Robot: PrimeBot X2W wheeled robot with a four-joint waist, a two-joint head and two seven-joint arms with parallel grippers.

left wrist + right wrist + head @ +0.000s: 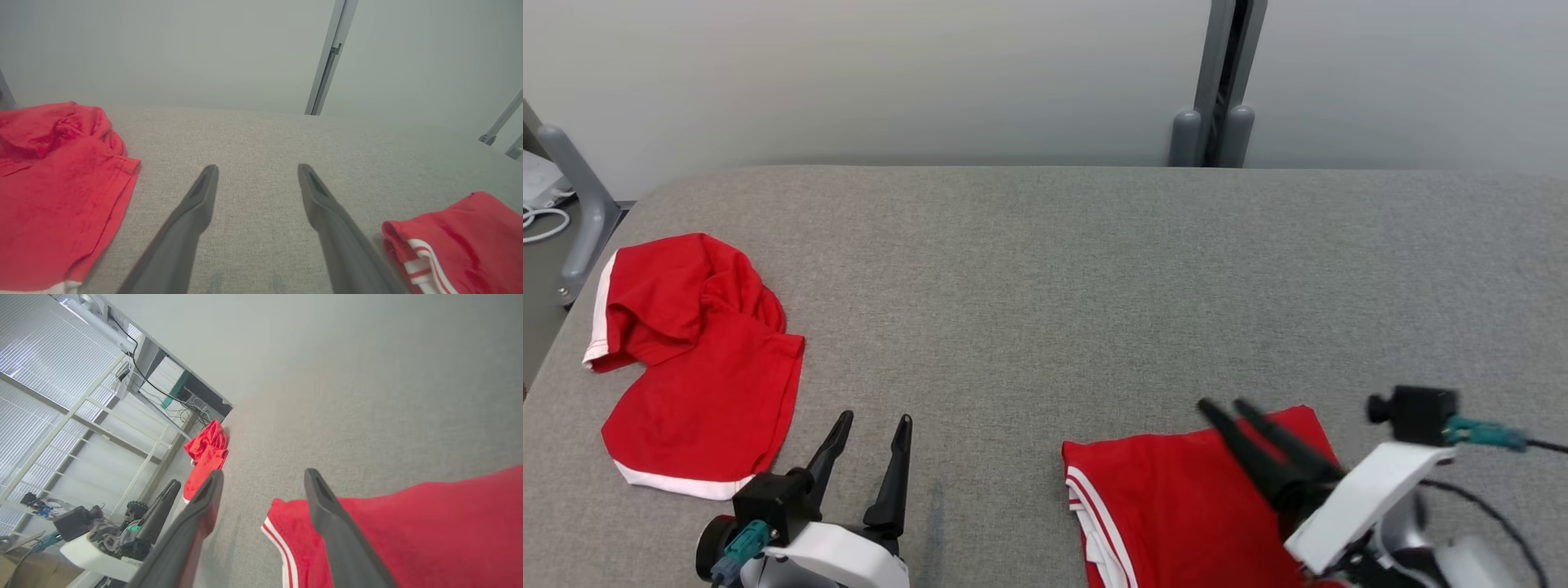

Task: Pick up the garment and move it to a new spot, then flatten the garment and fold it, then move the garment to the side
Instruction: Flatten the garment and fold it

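A folded red garment (1168, 498) with white stripes along its edge lies flat at the near right of the grey table (1094, 269). It also shows in the left wrist view (461, 237) and the right wrist view (429, 522). My right gripper (1223, 406) hovers over its far edge, tilted up and to the left. Its fingers (264, 473) stand open with nothing between them. My left gripper (875, 419) hovers near the front edge, left of the folded garment and apart from it. That gripper is open and empty (257, 169).
A second red garment (694, 359) with white trim lies crumpled at the table's left side (53, 183) (206, 451). A grey post (1221, 82) stands behind the far edge. A grey frame leg (580, 204) stands off the left corner.
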